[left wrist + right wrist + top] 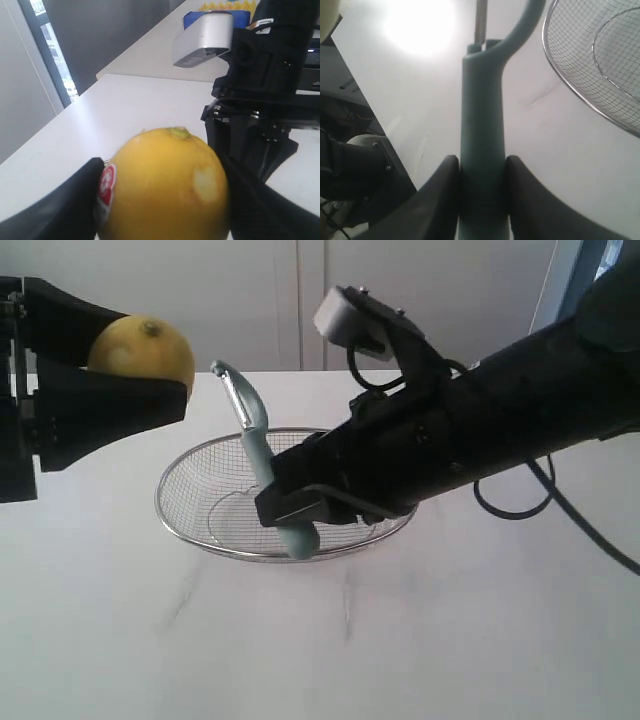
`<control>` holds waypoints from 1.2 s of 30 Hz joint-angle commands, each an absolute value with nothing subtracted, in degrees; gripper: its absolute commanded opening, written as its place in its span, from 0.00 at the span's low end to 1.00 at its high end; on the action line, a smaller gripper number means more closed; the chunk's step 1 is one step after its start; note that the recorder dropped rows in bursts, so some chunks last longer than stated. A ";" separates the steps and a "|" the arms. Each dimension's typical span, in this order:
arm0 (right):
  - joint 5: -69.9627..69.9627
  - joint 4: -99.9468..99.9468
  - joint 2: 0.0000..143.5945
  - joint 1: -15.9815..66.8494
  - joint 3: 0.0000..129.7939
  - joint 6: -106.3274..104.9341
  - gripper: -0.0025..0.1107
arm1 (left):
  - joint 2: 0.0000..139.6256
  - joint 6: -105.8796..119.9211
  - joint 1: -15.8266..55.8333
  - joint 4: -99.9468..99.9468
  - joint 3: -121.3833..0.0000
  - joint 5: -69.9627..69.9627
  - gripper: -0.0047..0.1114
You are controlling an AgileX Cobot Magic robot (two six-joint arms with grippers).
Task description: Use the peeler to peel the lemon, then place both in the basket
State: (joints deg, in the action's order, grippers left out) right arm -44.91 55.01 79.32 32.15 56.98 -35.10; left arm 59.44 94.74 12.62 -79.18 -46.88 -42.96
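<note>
My left gripper [135, 370] is shut on the yellow lemon [143, 352], held high at the left of the exterior view. In the left wrist view the lemon [162, 187] fills the gap between the black fingers [60, 210], with a red sticker on one side and a pale scraped patch. My right gripper [300, 510] is shut on the teal handle of the peeler [262, 455], which stands nearly upright over the wire basket [180, 510], blade head toward the lemon. The peeler handle [482, 150] sits squeezed between both pads in the right wrist view.
The basket rim [570, 80] lies on the white table [400, 640]. The right arm's black body and cables [520, 500] stretch across the right side. A white camera housing [202, 40] and a blue and yellow object [210, 12] stand beyond the lemon.
</note>
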 commanded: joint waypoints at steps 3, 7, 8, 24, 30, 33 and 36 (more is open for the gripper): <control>-37.98 55.26 81.38 35.31 57.18 -32.77 0.02 | 58.69 92.82 17.36 -75.68 -46.79 -33.69 0.04; -36.79 55.26 82.36 35.42 57.18 -32.77 0.02 | 58.69 88.81 21.44 -67.58 -46.69 -26.78 0.04; -36.79 55.26 82.62 35.42 57.18 -32.77 0.02 | 58.69 84.72 23.41 -62.89 -46.69 -22.78 0.04; -36.17 56.78 84.00 38.92 57.18 -32.71 0.02 | 58.69 82.40 26.45 -57.41 -46.69 -20.14 0.04; -35.51 56.29 80.98 38.92 57.18 -32.71 0.02 | 58.69 82.40 26.45 -55.87 -46.69 -20.14 0.04; -36.29 56.29 80.53 38.92 57.18 -32.71 0.02 | 58.69 82.40 26.45 -55.87 -46.69 -20.14 0.04; -37.61 56.29 80.17 38.92 57.18 -32.71 0.02 | 58.69 82.40 26.45 -54.93 -46.69 -20.03 0.04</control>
